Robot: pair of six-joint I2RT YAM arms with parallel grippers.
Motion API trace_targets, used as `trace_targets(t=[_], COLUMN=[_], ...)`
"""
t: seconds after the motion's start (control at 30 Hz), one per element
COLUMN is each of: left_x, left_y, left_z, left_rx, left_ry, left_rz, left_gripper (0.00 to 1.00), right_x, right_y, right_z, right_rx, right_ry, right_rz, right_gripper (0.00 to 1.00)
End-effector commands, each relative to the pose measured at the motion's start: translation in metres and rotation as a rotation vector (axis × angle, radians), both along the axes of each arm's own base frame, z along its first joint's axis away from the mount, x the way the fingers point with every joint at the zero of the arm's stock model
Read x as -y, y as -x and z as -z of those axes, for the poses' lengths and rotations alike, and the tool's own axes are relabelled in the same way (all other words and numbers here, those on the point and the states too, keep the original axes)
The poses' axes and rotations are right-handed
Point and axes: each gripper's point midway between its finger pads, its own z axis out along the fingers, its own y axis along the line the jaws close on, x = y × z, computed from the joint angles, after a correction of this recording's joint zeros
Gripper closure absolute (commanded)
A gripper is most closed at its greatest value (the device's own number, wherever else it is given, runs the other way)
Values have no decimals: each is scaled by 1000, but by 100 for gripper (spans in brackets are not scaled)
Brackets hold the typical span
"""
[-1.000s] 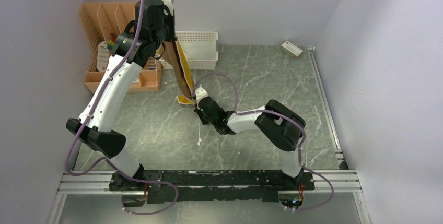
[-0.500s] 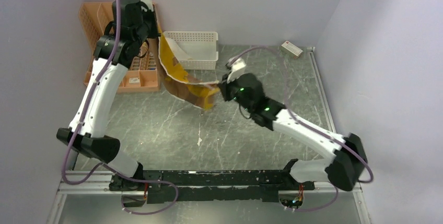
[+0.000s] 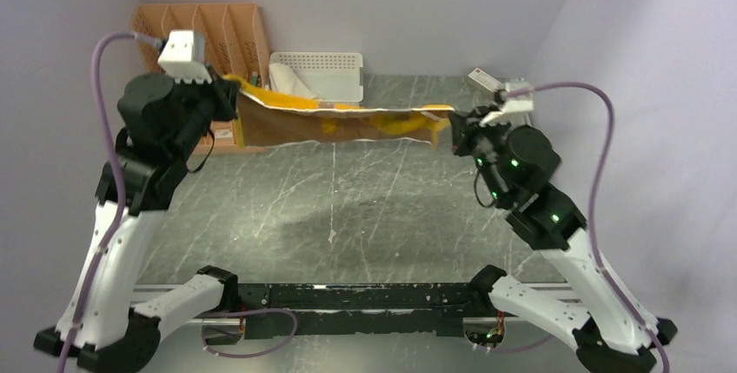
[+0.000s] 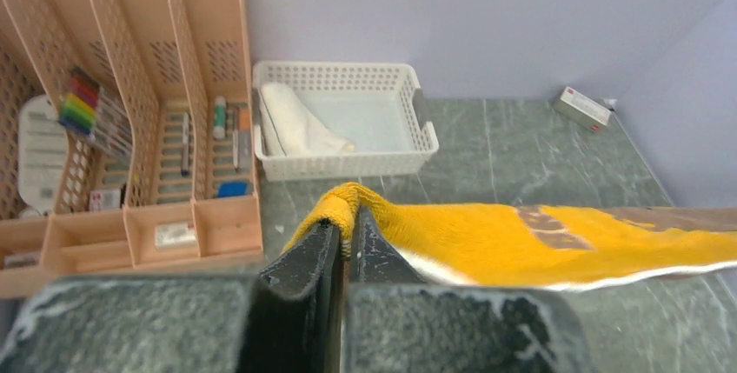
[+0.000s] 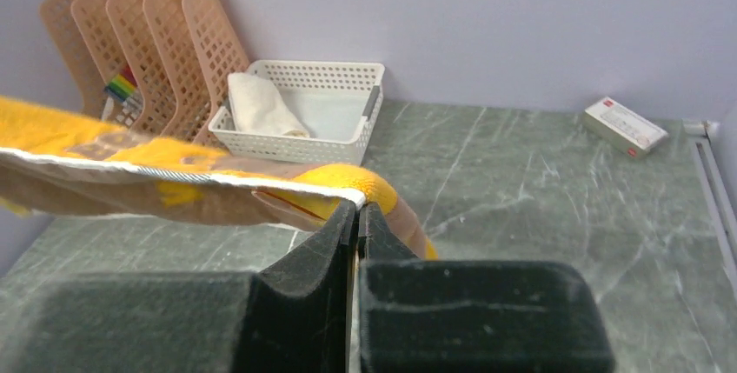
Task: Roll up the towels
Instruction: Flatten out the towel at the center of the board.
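Top external view: the yellow towel (image 3: 348,123) hangs in the air as a wide band between the left pincer (image 3: 224,88) and the right pincer (image 3: 454,126). Each pincer is closed tight on one upper corner. Both wrist views confirm this: at each pincer the jaws meet with only a small fold of yellow cloth nipped between them. The top edge runs almost taut from pincer to pincer with a slight sag midway. The rest of the cloth drops below that line and does not touch the table (image 3: 374,216) beneath the pincers.

Assessment: the towel appears to be held high and wide so that it opens to full width and sheds its creases, since a neat roll needs a flat sheet. No rolling has begun. The next move is probably to open the right pincer and grip the cloth afresh.

The white towel (image 3: 291,83) lies bundled in the basket (image 3: 341,59), beyond the stretched edge and nearer the left pincer. Neither pincer touches it. A rack (image 3: 209,25) stands just beyond the left pincer, and a box (image 3: 485,80) lies just beyond the right pincer.

Risk: each grip takes only a small fold, so a corner could slip out if the pincers draw further apart.
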Motion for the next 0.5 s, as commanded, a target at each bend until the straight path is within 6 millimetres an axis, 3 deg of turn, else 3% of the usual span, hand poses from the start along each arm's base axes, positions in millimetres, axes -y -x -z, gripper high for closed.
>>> trace_targets(t=[0.0,0.17,0.3,0.47], left_x=[4,7,3,-4], left_y=[33,72,88,93], left_z=[38,90,144,214], left_rx=[-64,-168,-306,-491], left_ry=[87,194,232,257], left_rz=[49,88,45,-58], left_gripper=[93,93,93,93], right_x=[41,41,32,23], right_y=[35,58,50,39], right_z=[7,30,64,109], right_rx=[-51,-101,-202,-274], right_ry=[-45,-47,-16,-38], right_rz=[75,-4,3,35], right_gripper=[100,100,100,100])
